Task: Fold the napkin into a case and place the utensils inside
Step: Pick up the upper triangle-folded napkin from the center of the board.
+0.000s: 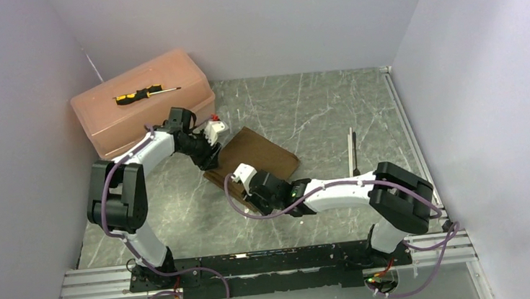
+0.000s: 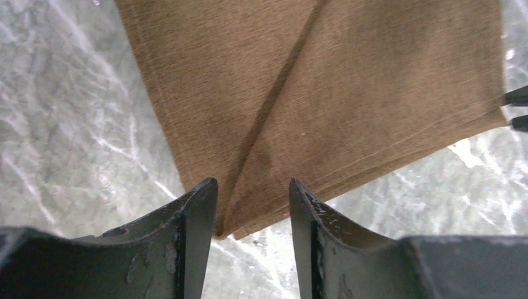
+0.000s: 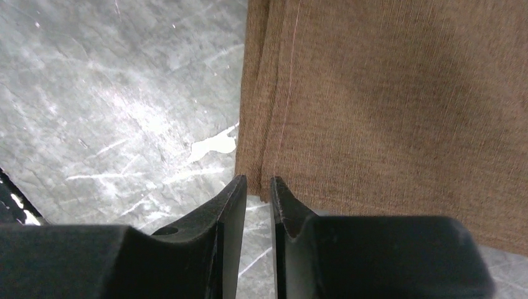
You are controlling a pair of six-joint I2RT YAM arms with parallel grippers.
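Note:
The brown napkin [image 1: 259,156] lies flat and folded on the marble table [image 1: 181,215], with a diagonal crease [image 2: 274,99] across it. My left gripper [image 1: 209,160] is at the napkin's left corner. Its jaws [image 2: 252,182] stand open, with the corner [image 2: 249,212] lying between the fingertips and bare table behind it. My right gripper [image 1: 255,197] is at the near corner. Its jaws [image 3: 258,178] are open by a narrow gap, and the cloth edge [image 3: 261,180] lies just beyond the tips. The utensils [image 1: 353,152] lie to the right of the napkin, apart from it.
A pink box [image 1: 139,113] stands at the back left with a yellow-and-black screwdriver [image 1: 145,95] on its lid. Walls close the table on the left, back and right. A metal rail [image 1: 258,266] runs along the near edge.

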